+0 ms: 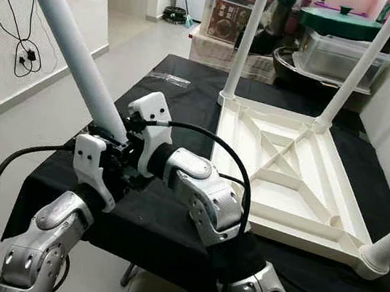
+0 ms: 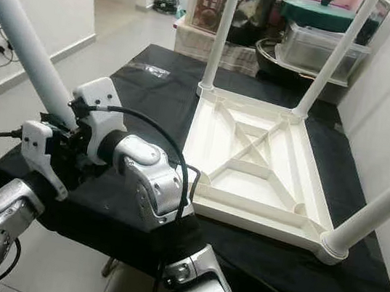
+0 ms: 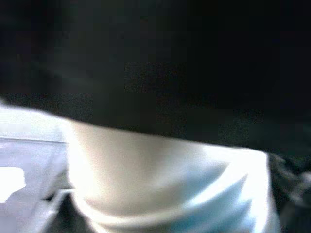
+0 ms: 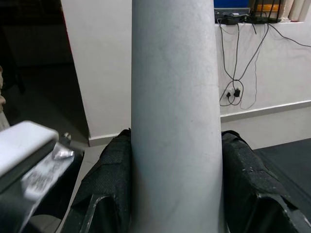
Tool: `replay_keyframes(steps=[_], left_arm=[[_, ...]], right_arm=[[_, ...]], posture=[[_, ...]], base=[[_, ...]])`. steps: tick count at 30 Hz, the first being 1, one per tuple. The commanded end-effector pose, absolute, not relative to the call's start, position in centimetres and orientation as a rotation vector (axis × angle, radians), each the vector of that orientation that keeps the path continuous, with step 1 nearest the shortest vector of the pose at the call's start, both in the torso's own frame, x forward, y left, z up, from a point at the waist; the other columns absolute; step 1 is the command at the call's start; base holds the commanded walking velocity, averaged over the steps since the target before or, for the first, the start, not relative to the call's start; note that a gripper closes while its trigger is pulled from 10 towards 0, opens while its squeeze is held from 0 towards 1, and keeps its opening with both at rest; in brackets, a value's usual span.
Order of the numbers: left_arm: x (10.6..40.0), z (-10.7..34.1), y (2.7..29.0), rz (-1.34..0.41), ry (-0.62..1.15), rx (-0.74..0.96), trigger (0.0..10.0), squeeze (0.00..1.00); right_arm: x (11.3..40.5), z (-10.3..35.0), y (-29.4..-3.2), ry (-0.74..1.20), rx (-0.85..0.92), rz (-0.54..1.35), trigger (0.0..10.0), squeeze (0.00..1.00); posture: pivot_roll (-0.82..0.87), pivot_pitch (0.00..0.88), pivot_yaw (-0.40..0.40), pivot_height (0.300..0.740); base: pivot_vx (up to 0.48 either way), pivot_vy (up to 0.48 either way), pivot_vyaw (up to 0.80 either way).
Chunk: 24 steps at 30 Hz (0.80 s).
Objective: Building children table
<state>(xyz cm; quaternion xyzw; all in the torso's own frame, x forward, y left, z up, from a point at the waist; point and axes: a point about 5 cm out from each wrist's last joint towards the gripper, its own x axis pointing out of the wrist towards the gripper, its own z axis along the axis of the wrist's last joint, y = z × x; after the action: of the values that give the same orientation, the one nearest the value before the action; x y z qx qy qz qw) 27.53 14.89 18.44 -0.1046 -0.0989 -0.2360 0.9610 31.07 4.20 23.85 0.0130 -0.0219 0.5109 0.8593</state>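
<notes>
White plastic: the loose table leg (image 1: 71,43) slants up off the counter's (image 1: 186,108) near-left corner, right end effector (image 4: 176,194) clenched around its lower end. Left end effector (image 1: 104,165) crowds in beside it; grip impossible to tell. Upside-down tabletop (image 1: 285,178) lies along the counter's right side, three legs fitted.

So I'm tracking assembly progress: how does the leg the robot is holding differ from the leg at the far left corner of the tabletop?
The held leg is loose, gripped by the right gripper near its lower end; the far-left leg sits in the upturned tabletop. The held leg leans steeply; the far-left leg stands nearly upright. Both are plain white tubes.
</notes>
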Motion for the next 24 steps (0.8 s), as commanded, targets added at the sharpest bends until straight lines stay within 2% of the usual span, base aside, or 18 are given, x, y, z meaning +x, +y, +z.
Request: replay_keyframes(steps=[1,2,12,18,19,20,21,22,23,24], left_arm=[[27.5,20.2,14.2,-0.514,-0.287,-0.204,4.4,0.0],[27.3,20.2,14.3,-0.515,-0.298,-0.192,0.0,0.0],[26.9,19.8,14.6,-0.505,-0.293,-0.144,0.0,0.0],[27.2,19.6,15.7,-0.435,-0.27,-0.091,0.0,0.0],[27.3,19.5,16.1,-0.414,-0.259,-0.052,10.0,0.0],[27.3,19.5,16.1,-0.414,-0.259,-0.052,10.0,0.0],[27.2,19.3,16.4,-0.406,-0.248,-0.027,10.0,0.0],[27.2,19.2,16.7,-0.404,-0.24,-0.002,10.0,0.0],[27.2,19.2,16.7,-0.404,-0.24,-0.002,10.0,0.0],[27.0,19.1,16.8,-0.411,-0.234,0.022,10.0,0.0]], right_arm=[[29.4,21.8,6.1,0.041,0.147,1.13,0.0,0.0],[29.7,21.7,5.9,0.053,0.157,1.112,0.0,0.0],[30.2,21.7,5.4,0.061,0.17,1.081,0.0,0.0],[30.4,21.7,5.2,0.064,0.177,1.076,0.0,0.0],[30.5,21.7,5.1,0.07,0.175,1.077,0.0,0.0],[30.5,21.7,5.1,0.07,0.175,1.077,0.0,0.0],[30.6,21.8,5.0,0.073,0.166,1.075,10.0,0.0],[30.8,22.0,4.8,0.066,0.172,1.062,10.0,0.46],[30.8,22.0,4.8,0.066,0.172,1.062,10.0,0.46],[30.9,22.1,4.7,0.062,0.175,1.062,10.0,1.0]], posture=[[0.07,0.0,-0.087,0.74],[0.08,0.0,-0.088,0.74],[0.08,0.0,-0.089,0.74],[0.08,0.0,-0.092,0.74],[0.09,0.0,-0.092,0.74],[0.09,0.0,-0.092,0.74],[0.09,0.0,-0.091,0.74],[0.09,0.0,-0.09,0.74],[0.09,0.0,-0.09,0.74],[0.09,0.0,-0.09,0.74]], base=[[0.0,0.0,0.0],[0.0,0.0,0.0],[0.0,0.0,0.0],[0.0,0.0,0.0],[0.0,0.0,0.0],[0.0,0.0,0.0],[0.0,0.0,0.0],[0.0,0.0,0.0],[0.0,0.0,0.0],[0.0,0.0,0.0]])
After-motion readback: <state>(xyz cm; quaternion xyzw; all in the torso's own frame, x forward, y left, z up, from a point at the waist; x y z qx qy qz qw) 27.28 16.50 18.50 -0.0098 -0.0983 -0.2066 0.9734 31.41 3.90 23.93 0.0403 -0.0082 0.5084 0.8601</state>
